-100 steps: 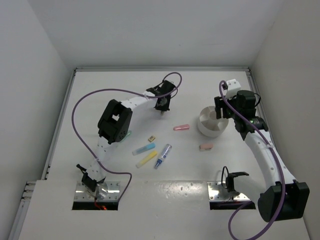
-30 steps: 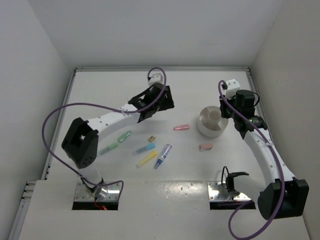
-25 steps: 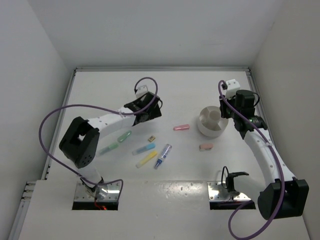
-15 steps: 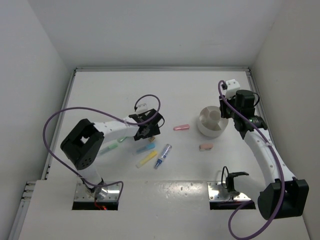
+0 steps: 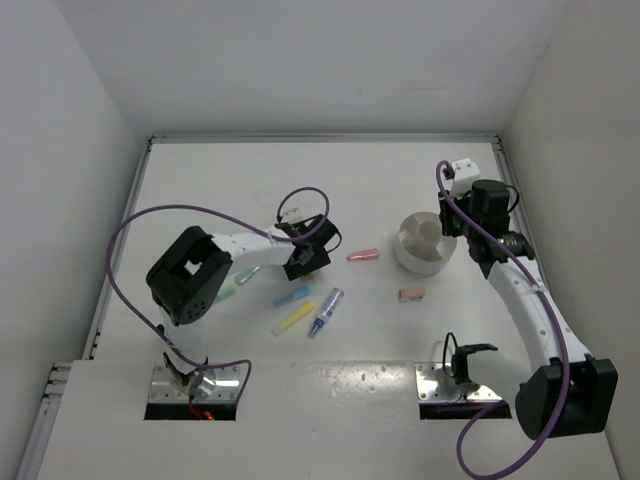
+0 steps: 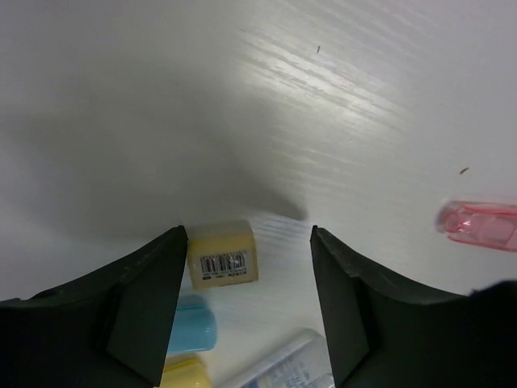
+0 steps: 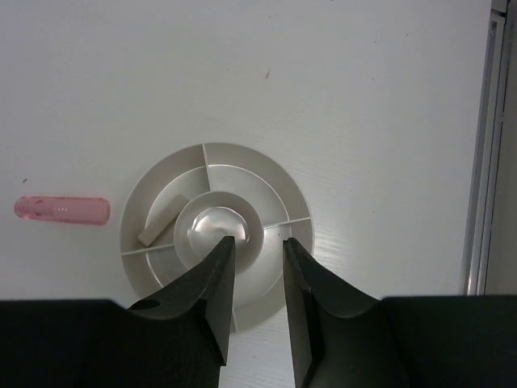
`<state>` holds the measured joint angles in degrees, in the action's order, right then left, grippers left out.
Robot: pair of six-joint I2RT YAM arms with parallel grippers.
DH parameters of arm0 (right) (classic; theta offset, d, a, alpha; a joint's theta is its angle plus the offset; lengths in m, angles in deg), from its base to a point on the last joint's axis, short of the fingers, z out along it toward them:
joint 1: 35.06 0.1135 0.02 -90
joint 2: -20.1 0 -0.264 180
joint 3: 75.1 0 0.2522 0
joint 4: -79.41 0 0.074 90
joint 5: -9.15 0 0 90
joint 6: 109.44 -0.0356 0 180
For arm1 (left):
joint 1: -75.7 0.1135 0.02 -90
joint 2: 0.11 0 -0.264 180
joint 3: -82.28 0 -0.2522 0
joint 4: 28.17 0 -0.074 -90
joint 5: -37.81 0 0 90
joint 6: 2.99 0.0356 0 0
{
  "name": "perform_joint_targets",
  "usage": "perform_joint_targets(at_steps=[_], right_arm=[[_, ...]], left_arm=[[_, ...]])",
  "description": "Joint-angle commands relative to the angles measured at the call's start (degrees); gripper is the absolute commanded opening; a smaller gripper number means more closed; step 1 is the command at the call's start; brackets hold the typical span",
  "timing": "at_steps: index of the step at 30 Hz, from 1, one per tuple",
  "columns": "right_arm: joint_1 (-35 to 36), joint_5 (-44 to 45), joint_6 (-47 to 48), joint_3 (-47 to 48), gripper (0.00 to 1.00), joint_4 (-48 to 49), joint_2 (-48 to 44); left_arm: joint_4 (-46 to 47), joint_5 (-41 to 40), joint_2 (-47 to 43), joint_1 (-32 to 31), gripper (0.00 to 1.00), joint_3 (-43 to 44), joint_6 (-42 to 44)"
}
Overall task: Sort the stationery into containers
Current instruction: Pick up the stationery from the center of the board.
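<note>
My left gripper (image 5: pixel 305 262) (image 6: pixel 247 233) is low over the table and open. A small beige eraser with a barcode (image 6: pixel 223 255) lies between its fingers, close against the left one. Just below it are a blue pen (image 5: pixel 292 296) (image 6: pixel 192 323), a yellow pen (image 5: pixel 293 318) and a purple-blue pen (image 5: pixel 326 311). A green pen (image 5: pixel 240 282) lies to the left. A pink pen (image 5: pixel 363 255) (image 7: pixel 62 210) and a pink eraser (image 5: pixel 412 293) lie near the round white divided bowl (image 5: pixel 420 252) (image 7: pixel 266 162). A beige block (image 7: pixel 161 220) rests in one compartment. My right gripper (image 5: pixel 446 226) (image 7: pixel 257 241) hovers by the bowl's back right edge, open a little and holding nothing.
White walls close in the table at the back and on both sides. Two square metal plates (image 5: pixel 195 385) (image 5: pixel 455 383) sit at the near edge by the arm bases. Purple cables loop off both arms.
My left arm has swung from the back of the table toward the near side and come down around the beige eraser. The right arm has stayed still by the bowl.
</note>
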<state>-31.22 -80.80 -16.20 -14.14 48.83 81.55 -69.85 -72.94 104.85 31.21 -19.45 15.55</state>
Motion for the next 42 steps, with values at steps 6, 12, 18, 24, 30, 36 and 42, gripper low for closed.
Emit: perform_joint_targets(at_steps=[6,12,18,24,30,36,42], right_arm=[[-0.32,0.74,0.45,2.19,0.31,1.09,-1.6],[-0.32,0.74,0.45,2.19,0.31,1.09,-1.6],[-0.32,0.74,0.45,2.19,0.31,1.09,-2.12],[-0.32,0.74,0.45,2.19,0.31,1.09,-2.12],[-0.32,0.74,0.45,2.19,0.31,1.09,-2.12],[-0.32,0.74,0.45,2.19,0.31,1.09,-2.12],[-0.32,0.74,0.45,2.19,0.31,1.09,-2.12]], left_arm=[[-1.61,1.24,2.87,-0.42,0.57,1.06,-2.72],[-4.59,1.86,1.73,-0.42,0.61,1.05,-0.87],[-5.65,1.86,2.25,-2.17,0.59,2.28,4.83],[-6.79,2.91,4.46,-3.32,0.43,3.43,8.52],[-7.32,2.3,6.13,-3.32,0.24,3.96,10.81],[-6.37,3.25,2.8,-4.02,0.0,14.05,19.23],[10.5,18.15,3.13,-3.42,0.0,22.4,33.48]])
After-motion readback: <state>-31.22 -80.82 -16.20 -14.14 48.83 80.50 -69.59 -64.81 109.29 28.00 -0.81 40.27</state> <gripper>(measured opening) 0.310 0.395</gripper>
